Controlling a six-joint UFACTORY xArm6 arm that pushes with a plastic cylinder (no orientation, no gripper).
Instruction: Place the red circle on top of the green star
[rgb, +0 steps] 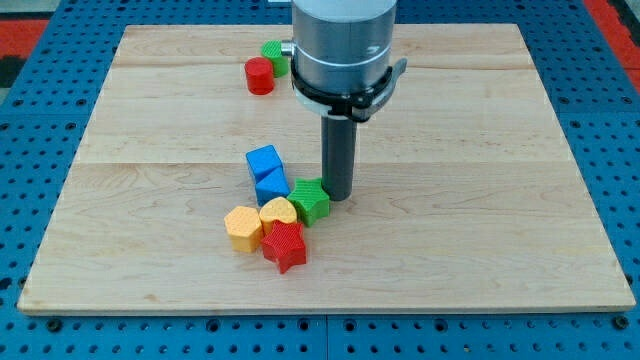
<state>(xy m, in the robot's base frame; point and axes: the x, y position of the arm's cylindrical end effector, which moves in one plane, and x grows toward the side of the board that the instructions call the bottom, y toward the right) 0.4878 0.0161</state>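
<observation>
Red circle sits in the upper left of the board, touching a green block just above and to its right, whose shape I can't make out. The green star is well apart from it, down at the centre, and my tip is right against the star's right side. No jaws here, just a bare rod, holding nothing. Left of the star, two blue blocks stand stacked in the frame. Below them huddle a yellow heart, a yellow block and a red star. All of it rests on the wooden board.
</observation>
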